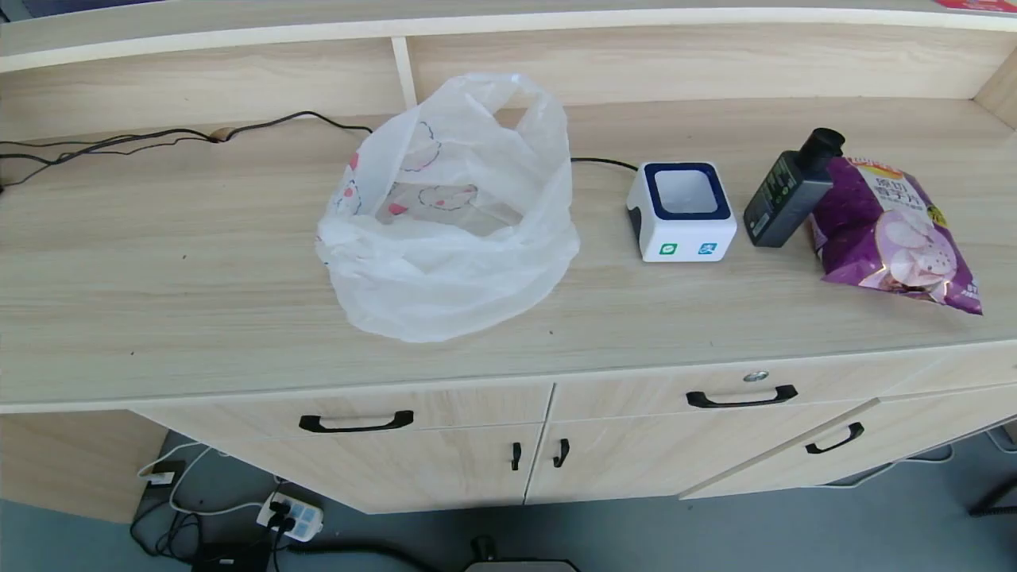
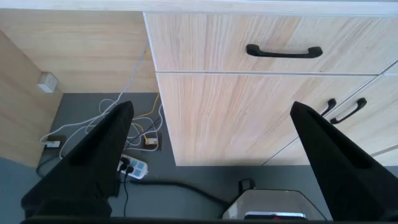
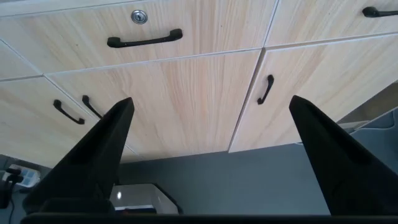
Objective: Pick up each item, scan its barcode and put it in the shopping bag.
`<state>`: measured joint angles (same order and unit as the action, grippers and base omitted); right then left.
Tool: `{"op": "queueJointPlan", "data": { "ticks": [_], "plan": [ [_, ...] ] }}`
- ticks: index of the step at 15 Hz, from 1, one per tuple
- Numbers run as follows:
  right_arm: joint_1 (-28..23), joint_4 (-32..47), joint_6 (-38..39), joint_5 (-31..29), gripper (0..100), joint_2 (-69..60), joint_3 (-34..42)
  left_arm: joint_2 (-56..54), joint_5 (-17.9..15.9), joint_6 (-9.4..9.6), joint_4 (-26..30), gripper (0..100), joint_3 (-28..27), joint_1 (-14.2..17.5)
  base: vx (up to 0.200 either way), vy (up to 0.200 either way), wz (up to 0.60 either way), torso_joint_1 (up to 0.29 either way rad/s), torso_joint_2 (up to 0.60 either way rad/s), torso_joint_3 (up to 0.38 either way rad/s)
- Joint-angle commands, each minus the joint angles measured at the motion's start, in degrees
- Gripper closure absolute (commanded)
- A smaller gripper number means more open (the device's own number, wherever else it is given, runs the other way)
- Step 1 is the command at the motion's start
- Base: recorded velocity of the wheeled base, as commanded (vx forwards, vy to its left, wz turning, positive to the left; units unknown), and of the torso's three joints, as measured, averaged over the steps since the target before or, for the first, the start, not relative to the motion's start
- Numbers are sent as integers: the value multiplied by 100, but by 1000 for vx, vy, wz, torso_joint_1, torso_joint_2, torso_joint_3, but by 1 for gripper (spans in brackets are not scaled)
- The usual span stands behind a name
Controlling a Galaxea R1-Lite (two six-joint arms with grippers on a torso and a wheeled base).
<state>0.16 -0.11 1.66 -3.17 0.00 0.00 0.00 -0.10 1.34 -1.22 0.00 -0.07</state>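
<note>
Head camera: the shopping bag [image 1: 449,222] sits open on the counter [image 1: 159,278], with the scanner [image 1: 682,210] just beside it, then the bottle [image 1: 790,191] and chip packet [image 1: 894,234] touching each other. I judge they're lined up for scanning. Left wrist: the left gripper [image 2: 211,106] is spread wide and empty, down by the drawers [image 2: 249,37]. Right wrist: the right gripper [image 3: 210,99] is likewise parted, holding nothing.

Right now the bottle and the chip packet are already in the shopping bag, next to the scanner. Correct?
No. In the head view the bottle and chip packet sit on the counter, on the far side of the scanner from the shopping bag.
</note>
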Motion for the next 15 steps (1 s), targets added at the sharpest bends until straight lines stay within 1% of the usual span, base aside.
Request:
{"op": "queueJointPlan", "data": {
  "ticks": [1,7,8,10,11,12,14,15],
  "plan": [
    [2,2,1,1,0,9,0,9,1,-2,-1,0,0,-1,0,0,0,0,0,0],
    [2,2,-78,1,0,9,0,9,1,7,-1,0,0,-10,0,0,0,0,0,0],
    [2,-7,-104,44,0,9,0,9,1,7,-1,0,0,-1,0,0,0,0,0,0],
    [2,-77,-350,352,0,9,-9,0,1,7,-1,0,0,-1,0,0,0,0,0,0],
    [28,-86,-526,756,0,202,-571,0,1,7,-1,0,0,-10,0,0,0,0,0,0],
    [-16,-68,-535,1108,0,1055,-1266,0,1,7,-1,0,0,-1,0,0,0,0,0,0],
    [-16,-349,-535,1108,0,1986,-1828,0,1,15,-1,0,0,-10,0,0,0,0,0,0],
    [2,-780,-509,1108,0,2672,-2224,0,1,15,-1,0,0,-1,0,0,0,0,0,0]
  ]
}}
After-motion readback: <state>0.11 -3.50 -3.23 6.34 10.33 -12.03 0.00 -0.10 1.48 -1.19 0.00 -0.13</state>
